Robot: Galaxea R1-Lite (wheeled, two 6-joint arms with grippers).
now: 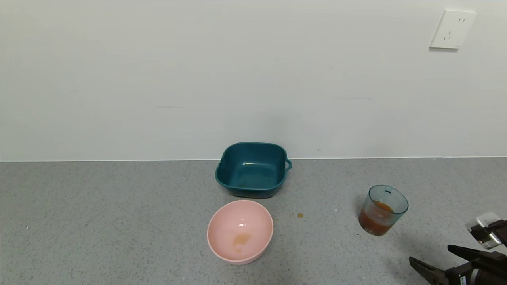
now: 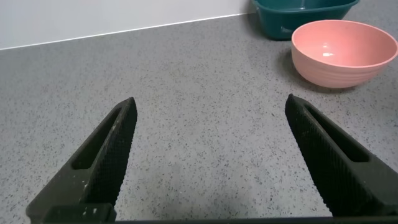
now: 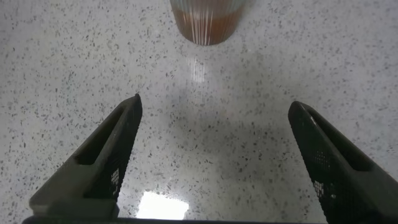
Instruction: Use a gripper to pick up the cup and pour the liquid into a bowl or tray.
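right gripper (image 1: 431, 257): low, fingers spread | left gripper (image 2: 208, 109): fingers spread

The ribbed blue-grey cup (image 1: 385, 209) stands upright holding orange-brown liquid (image 1: 375, 222), well right of the teal basin (image 1: 252, 169).

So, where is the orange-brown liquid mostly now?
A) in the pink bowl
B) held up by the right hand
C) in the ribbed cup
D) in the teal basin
C: the cup stands on the counter, partly filled, and the open right hand is short of it.
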